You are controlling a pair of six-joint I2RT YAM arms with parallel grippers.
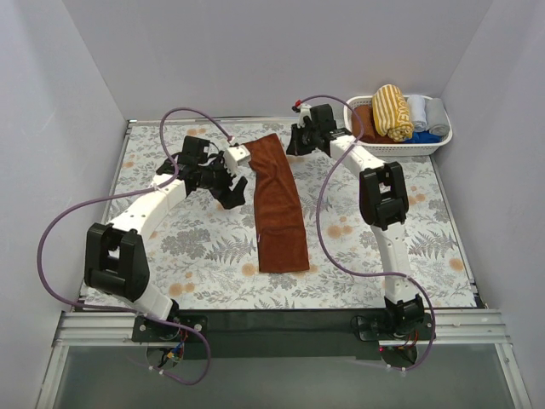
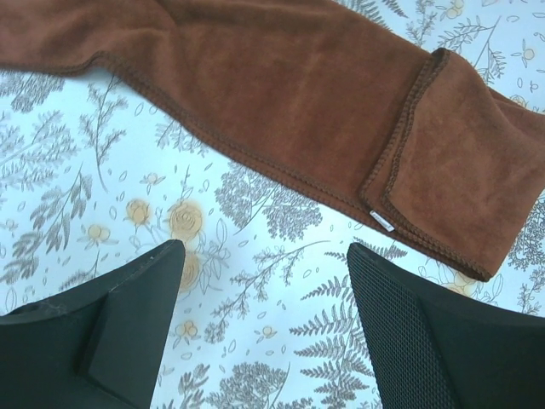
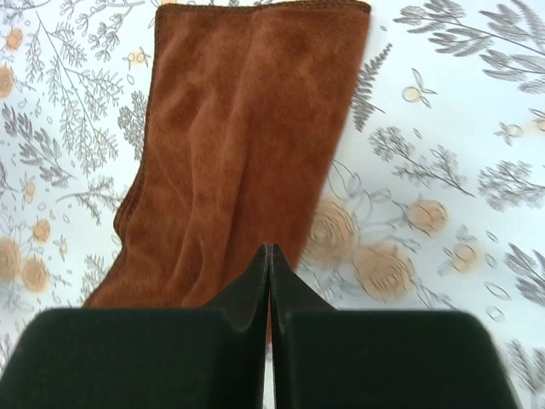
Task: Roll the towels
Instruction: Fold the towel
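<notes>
The long rust-brown towel lies flat down the middle of the floral table, with its folded end and small white label in the left wrist view. My left gripper is open and empty just left of the towel's far part, its jaws wide over bare table. My right gripper is at the towel's far right corner, its jaws pressed together, empty, above the table by the towel's edge; the towel stretches away from it. The mustard-yellow striped towel sits rolled in the white basket.
The basket stands at the table's far right corner and also holds small grey and blue rolls. White walls close in the table on three sides. Purple cables loop from both arms.
</notes>
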